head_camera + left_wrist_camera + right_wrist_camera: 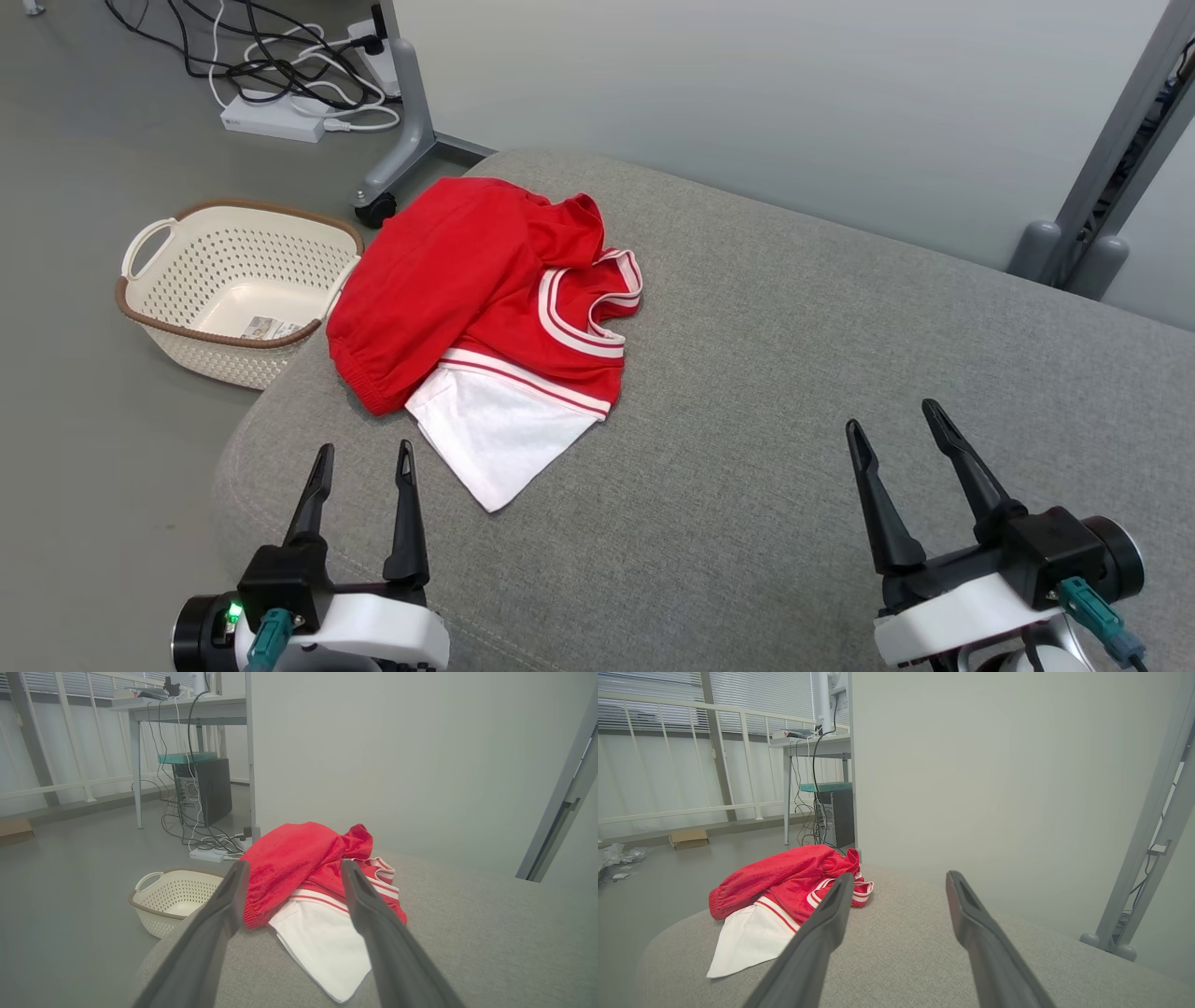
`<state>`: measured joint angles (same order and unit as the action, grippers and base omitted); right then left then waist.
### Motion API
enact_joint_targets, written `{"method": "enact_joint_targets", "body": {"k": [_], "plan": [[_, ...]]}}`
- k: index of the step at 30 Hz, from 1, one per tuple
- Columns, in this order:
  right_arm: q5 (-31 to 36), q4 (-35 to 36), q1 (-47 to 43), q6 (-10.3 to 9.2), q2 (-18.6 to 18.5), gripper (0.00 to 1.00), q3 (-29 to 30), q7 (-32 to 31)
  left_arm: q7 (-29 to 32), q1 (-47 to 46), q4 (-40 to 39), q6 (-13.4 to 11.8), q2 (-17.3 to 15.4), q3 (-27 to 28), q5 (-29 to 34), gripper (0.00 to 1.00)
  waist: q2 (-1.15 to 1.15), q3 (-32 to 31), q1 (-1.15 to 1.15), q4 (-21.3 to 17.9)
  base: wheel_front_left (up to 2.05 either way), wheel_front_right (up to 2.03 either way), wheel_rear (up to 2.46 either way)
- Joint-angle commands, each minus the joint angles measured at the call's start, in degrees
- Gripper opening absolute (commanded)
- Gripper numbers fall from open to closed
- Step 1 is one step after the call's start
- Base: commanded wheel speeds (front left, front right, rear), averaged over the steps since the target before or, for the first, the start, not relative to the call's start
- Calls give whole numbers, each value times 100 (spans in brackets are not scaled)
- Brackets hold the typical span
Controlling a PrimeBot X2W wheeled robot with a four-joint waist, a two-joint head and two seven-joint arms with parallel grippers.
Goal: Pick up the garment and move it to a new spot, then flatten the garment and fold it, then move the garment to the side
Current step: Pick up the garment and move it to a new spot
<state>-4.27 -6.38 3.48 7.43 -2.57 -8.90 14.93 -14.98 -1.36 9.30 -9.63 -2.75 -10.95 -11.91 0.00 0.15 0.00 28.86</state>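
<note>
The garment [551, 345], a red jersey with white sleeve and striped trim, lies crumpled at the left end of a grey cushioned surface [794, 373]. Plain red shorts [429, 271] with a gathered waistband lie on top of its left part. My left gripper [364, 462] hovers open just in front of the pile, nothing between its fingers. My right gripper [896, 420] stands open far to the right over bare cushion. The left wrist view looks at the garment [322, 933] straight ahead between the fingers; the right wrist view has the garment [784, 900] to its left.
A cream perforated basket [233, 289] with a brown rim sits on the floor left of the cushion. Behind it are cables and a power strip [275, 117] and a wheeled stand leg [401, 140]. A pale wall panel and a grey metal frame [1111, 159] stand behind.
</note>
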Motion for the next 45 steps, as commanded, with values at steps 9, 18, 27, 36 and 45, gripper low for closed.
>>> {"method": "enact_joint_targets", "body": {"k": [9,18,27,36,45], "plan": [[195,171,43,11,-37,100,42,32,-13,-315,-50,67,-21,258,-4,100,0,390,0,-162,0,0,0],[563,431,421,11,-41,100,19,11,-7,-1558,714,732,-289,926,-161,100,0,1394,0,-637,0,0,0],[652,546,647,11,-182,100,-59,-45,1286,-3696,2469,1464,-799,992,-796,100,0,1986,0,-954,0,0,0],[641,631,822,11,-278,100,-152,-90,2036,-4948,3752,1620,-1061,926,-1086,100,0,2314,0,-1192,0,0,0],[649,648,916,11,-306,100,-180,-85,2352,-5644,4616,1692,-1205,581,-1052,100,0,2512,0,-1311,0,0,0]]}}
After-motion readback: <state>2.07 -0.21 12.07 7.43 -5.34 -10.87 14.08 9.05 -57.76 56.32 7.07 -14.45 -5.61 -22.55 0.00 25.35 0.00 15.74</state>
